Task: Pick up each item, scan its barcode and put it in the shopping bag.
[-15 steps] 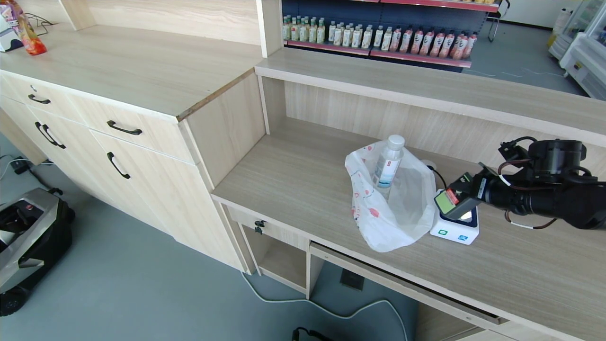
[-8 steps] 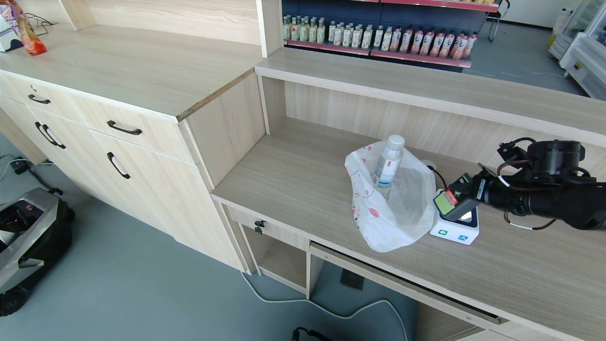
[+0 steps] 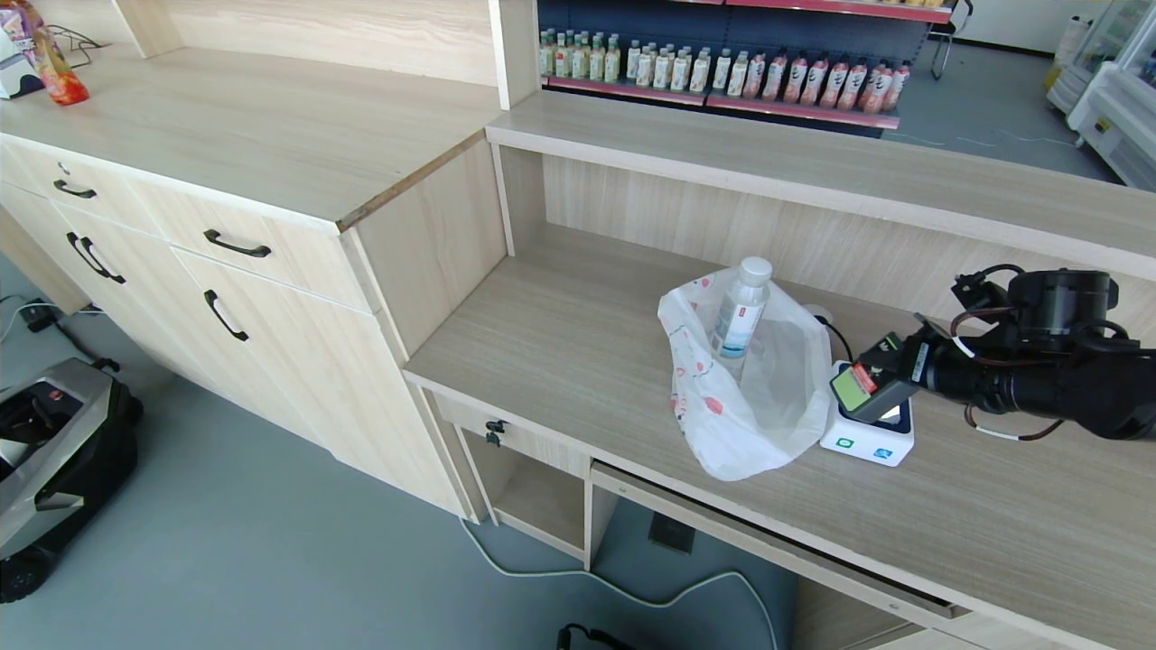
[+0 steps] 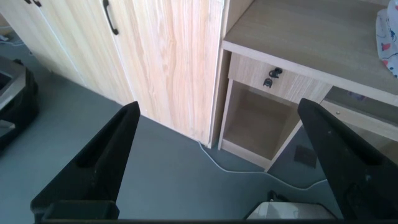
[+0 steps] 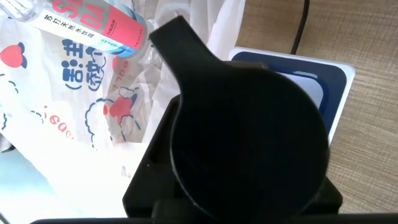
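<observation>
Bottle (image 3: 741, 311): bagged, in bag (image 3: 722, 433). Item (image 3: 850, 387): clamped in right gripper (image 3: 867, 383), held over scanner (image 3: 867, 444); bagging outstanding. Left gripper (image 4: 214, 165): wide, empty.

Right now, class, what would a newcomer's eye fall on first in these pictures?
The white shopping bag sits on the lower counter with a clear bottle standing upright in it. Right beside it, the right gripper holds a small green-faced item over the white scanner. Behind the counter, a shelf of bottled drinks runs along the back.
</observation>
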Robot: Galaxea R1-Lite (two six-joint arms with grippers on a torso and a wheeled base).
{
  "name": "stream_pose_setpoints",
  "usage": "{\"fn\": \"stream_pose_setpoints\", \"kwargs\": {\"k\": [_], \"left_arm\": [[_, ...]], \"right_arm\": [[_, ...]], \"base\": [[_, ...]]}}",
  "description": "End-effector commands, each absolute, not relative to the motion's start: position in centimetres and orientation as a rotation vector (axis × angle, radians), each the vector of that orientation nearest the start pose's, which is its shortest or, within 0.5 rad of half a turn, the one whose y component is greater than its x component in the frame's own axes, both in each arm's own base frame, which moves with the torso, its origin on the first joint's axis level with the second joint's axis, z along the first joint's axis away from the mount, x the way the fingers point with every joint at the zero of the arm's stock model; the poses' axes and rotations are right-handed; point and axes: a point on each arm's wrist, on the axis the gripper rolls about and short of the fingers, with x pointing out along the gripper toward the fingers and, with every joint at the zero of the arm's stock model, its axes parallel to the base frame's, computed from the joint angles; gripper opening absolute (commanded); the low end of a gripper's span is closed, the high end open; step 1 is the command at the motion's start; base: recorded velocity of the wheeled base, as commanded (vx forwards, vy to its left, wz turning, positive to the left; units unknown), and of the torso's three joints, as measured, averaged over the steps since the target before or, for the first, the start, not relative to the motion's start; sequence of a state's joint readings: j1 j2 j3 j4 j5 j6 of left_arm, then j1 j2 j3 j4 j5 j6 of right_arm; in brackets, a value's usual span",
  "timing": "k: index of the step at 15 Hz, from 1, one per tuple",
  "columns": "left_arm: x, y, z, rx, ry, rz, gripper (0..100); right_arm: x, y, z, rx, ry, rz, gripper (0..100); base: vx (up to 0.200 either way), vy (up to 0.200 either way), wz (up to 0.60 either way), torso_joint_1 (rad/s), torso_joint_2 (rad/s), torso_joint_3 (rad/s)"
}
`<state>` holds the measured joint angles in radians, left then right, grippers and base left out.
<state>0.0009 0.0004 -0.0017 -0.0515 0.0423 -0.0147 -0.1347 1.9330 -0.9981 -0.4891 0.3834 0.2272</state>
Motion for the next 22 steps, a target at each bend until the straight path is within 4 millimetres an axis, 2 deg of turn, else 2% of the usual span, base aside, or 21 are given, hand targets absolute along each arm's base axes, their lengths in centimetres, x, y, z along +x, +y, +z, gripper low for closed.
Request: {"fn": "stream_pose_setpoints", "kwargs": {"k": [1, 17, 20, 22], "left_arm": [[-2.3, 0.1, 8.1, -0.016, -0.054, 0.044, 100], [-2.3, 0.1, 8.1, -0.016, -0.052, 0.044, 100], [-2.3, 0.1, 8.1, -0.016, -0.054, 0.044, 100], [-2.3, 0.1, 8.1, -0.016, -0.054, 0.044, 100]], "right_arm": [[36.1, -4.0, 14.2, 0.336, 0.455, 0.195, 0], [37.1, -4.0, 13.6, 0.33, 0.438, 0.204, 0], [36.9, -4.2, 15.5, 0.28, 0.325, 0.219, 0], [35.3, -5.2, 18.1, 0.102, 0.219, 0.211, 0]], "base": [[0.0, 0.0, 0.0, 0.0, 0.0, 0.0], [0.0, 0.0, 0.0, 0.0, 0.0, 0.0], [0.0, 0.0, 0.0, 0.0, 0.0, 0.0], [0.0, 0.0, 0.0, 0.0, 0.0, 0.0]]}}
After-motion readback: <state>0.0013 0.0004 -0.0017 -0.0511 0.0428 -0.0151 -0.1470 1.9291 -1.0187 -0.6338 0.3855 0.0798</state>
